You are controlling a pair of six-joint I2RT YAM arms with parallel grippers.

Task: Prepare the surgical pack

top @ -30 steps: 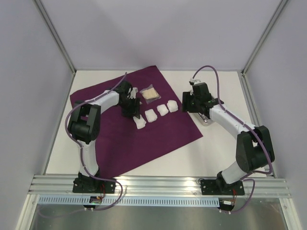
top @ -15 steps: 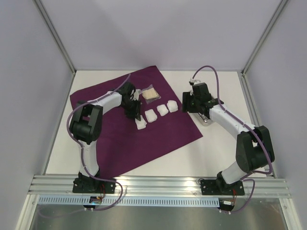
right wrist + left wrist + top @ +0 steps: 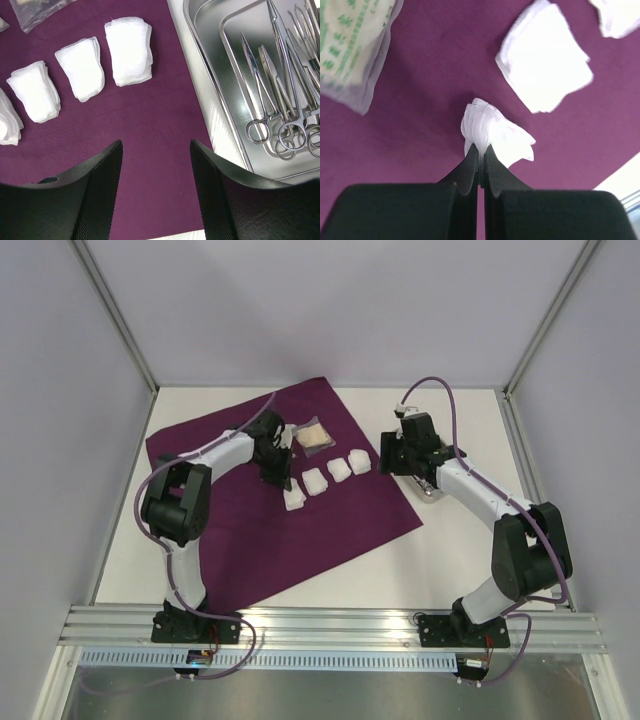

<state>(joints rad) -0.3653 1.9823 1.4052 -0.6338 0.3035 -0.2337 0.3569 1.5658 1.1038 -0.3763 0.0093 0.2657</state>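
Note:
The deep-purple cloth (image 3: 300, 530) lies spread on the table. Several white gauze pads sit on it in a slanted row (image 3: 339, 469). My left gripper (image 3: 284, 480) (image 3: 480, 148) is shut on the edge of the left-end gauze pad (image 3: 492, 129), which bunches up at the fingertips. A clear packet (image 3: 312, 434) (image 3: 350, 50) lies just beyond. My right gripper (image 3: 402, 456) (image 3: 156, 145) hangs open over the cloth's right edge, holding nothing. Next to it stands the steel tray (image 3: 216, 125) with several scissor-like instruments (image 3: 272, 95).
Bare white table surrounds the cloth, with grey walls on three sides. In the top view the right arm covers most of the tray (image 3: 430, 492). Three other gauze pads (image 3: 129, 50) lie apart from both grippers.
My left gripper has closed on the left-end gauze pad, pinching it into a bunch. The right arm has not moved.

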